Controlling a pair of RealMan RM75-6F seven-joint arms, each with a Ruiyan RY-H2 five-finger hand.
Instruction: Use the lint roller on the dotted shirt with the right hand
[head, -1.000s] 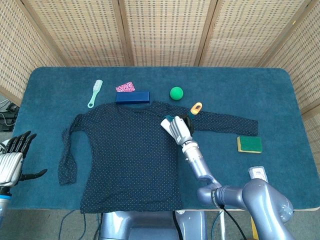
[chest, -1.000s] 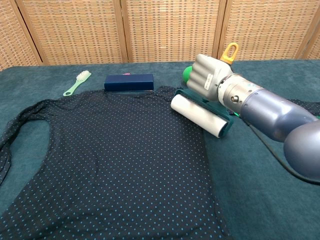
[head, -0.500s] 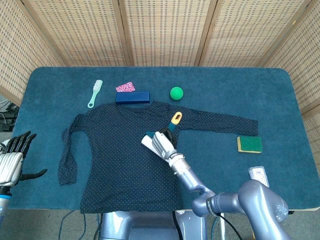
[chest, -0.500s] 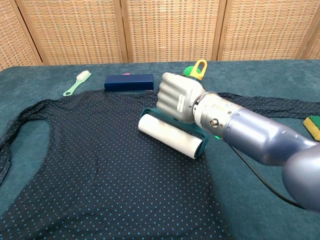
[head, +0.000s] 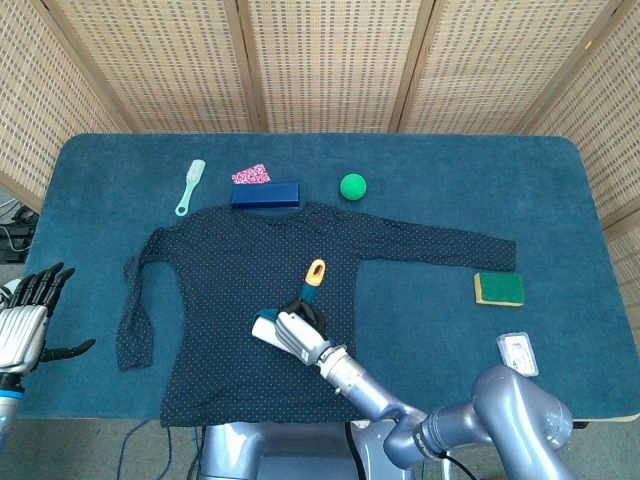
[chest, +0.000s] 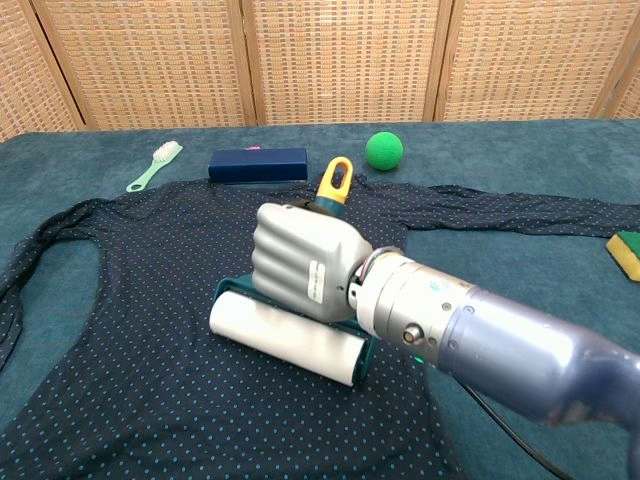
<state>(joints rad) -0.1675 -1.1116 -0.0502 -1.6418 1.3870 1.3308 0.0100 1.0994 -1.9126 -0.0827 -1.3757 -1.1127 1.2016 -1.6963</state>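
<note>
The desk, covered in teal cloth, carried the dotted shirt, which lay spread flat near its middle with both sleeves out. The right hand was closed in a fist around the handle of the lint roller, and the white roll rested on the lower body of the shirt, the yellow handle end sticking up behind the fingers. The left hand hung beyond the shirt's left sleeve, fingers spread and holding nothing. Above the shirt's collar lay a dark blue box, with a green ball beside it. A sponge sat just below the shirt's right cuff.
</note>
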